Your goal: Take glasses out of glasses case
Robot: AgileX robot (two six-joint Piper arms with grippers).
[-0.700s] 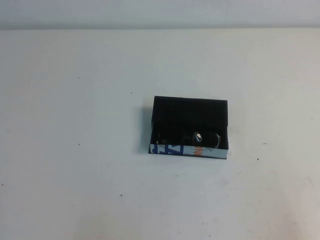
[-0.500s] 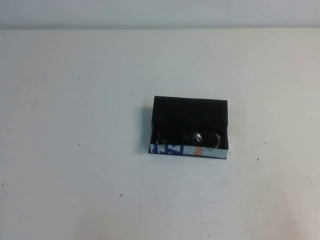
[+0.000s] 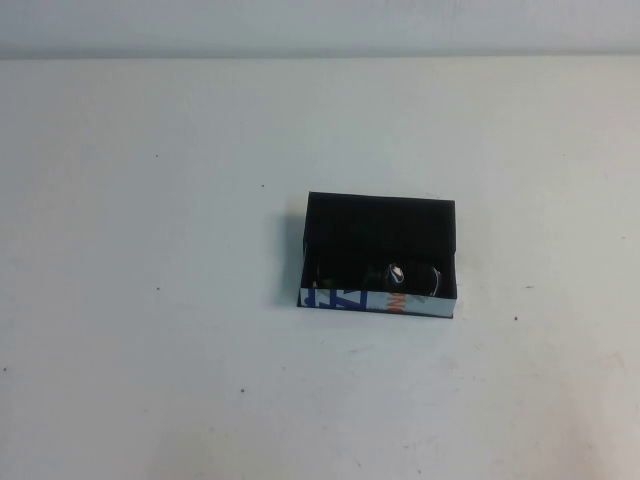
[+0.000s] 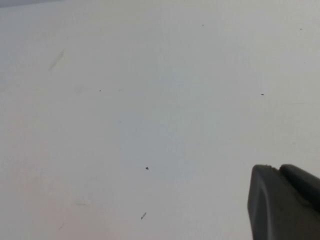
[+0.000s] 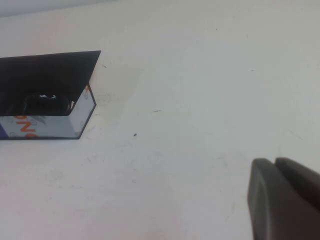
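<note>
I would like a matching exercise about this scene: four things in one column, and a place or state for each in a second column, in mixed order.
Things:
1. glasses
2. glasses case
3. left gripper
4. right gripper

Places or states:
A. open, on the white table
B. above bare table, no case in its wrist view
C. lying inside the case, near its printed wall
D. off to the side of the case, which shows in its wrist view

Pairs: 1-C, 2-A, 3-B, 4-D
</note>
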